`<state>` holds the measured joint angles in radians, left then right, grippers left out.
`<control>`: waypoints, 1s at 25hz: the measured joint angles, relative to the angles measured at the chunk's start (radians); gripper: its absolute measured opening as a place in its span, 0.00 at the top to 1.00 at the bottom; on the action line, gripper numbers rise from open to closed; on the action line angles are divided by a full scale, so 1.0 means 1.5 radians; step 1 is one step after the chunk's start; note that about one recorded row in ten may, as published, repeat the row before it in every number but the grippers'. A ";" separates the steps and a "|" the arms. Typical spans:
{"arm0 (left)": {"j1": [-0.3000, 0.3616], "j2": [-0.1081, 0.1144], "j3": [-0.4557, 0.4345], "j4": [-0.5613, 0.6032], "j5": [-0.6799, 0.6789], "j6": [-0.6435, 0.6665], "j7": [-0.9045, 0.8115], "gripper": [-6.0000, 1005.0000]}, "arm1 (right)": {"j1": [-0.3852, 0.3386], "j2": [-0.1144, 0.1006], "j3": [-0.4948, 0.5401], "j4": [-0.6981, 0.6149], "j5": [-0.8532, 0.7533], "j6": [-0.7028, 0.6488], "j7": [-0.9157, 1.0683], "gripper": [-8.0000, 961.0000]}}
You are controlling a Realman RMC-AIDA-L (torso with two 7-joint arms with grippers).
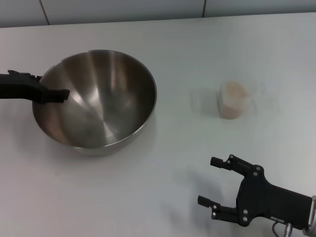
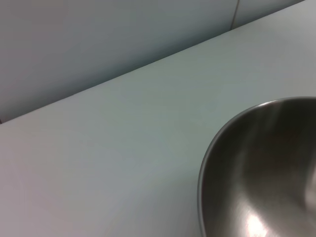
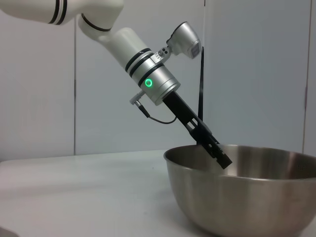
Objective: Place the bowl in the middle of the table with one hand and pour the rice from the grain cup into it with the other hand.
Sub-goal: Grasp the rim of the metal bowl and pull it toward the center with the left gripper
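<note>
The steel bowl [image 1: 106,103] stands on the white table [image 1: 163,168], left of the middle. My left gripper [image 1: 61,96] reaches in from the left and is shut on the bowl's left rim, one finger inside. The right wrist view shows that finger [image 3: 217,150] over the rim of the bowl [image 3: 247,192]. The left wrist view shows part of the bowl [image 2: 261,173]. The clear grain cup [image 1: 233,104] stands upright to the bowl's right, full of rice [image 1: 233,90]. My right gripper [image 1: 207,180] is open and empty, near the front right, short of the cup.
The table's far edge meets a grey wall [image 1: 123,10]. A bare stretch of tabletop [image 1: 182,108] lies between bowl and cup.
</note>
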<state>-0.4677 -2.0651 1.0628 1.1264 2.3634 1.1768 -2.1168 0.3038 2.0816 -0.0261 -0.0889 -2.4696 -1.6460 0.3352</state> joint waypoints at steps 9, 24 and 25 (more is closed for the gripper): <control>-0.023 0.002 -0.012 -0.017 0.028 0.012 0.001 0.36 | 0.000 0.000 0.000 0.000 0.000 0.002 0.000 0.14; -0.091 0.013 -0.102 -0.095 0.033 0.063 0.006 0.88 | -0.001 0.000 -0.001 0.000 -0.001 0.005 -0.001 0.14; -0.102 0.020 -0.108 -0.114 0.032 0.067 0.006 0.90 | -0.001 0.000 -0.001 0.000 -0.001 0.005 -0.001 0.14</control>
<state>-0.6203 -2.0359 0.9000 0.9547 2.4117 1.2768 -2.1083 0.3022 2.0816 -0.0275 -0.0890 -2.4713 -1.6382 0.3343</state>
